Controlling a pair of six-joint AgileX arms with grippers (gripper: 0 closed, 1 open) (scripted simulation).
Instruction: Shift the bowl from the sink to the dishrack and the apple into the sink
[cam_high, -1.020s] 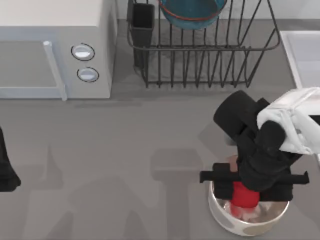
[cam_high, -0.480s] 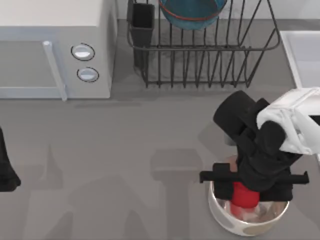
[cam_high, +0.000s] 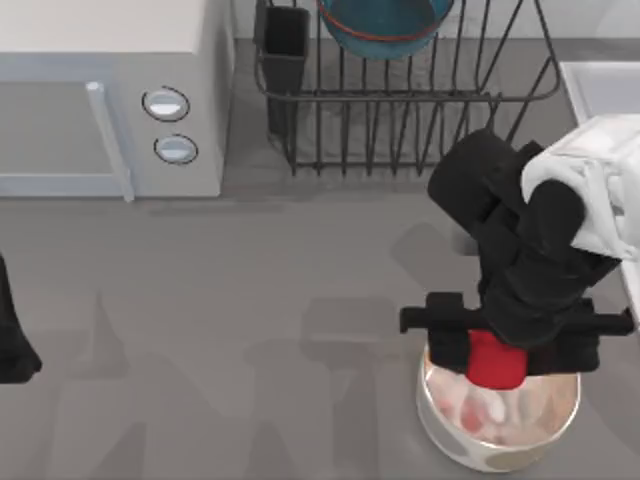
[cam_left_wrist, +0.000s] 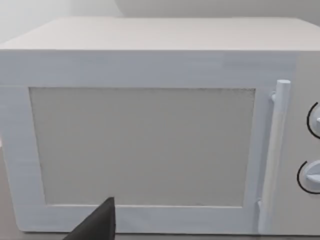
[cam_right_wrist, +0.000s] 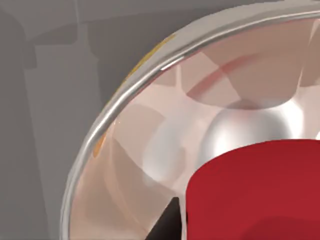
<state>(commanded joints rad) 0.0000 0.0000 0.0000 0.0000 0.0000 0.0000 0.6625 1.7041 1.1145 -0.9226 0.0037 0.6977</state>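
Lifted since a second ago, the right gripper (cam_high: 493, 352) stays clamped on the small glossy red apple (cam_high: 493, 362) above the white orange-spotted bowl (cam_high: 497, 428), while the teal red-rimmed bowl (cam_high: 384, 25) sits in the dark wire dishrack (cam_high: 400, 95).

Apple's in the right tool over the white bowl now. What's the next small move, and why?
Probably keep raising the right tool, then carry toward the sink. The apple sits clamped above the white bowl, the teal bowl is already in the dishrack, and the left arm is parked at the table's left.
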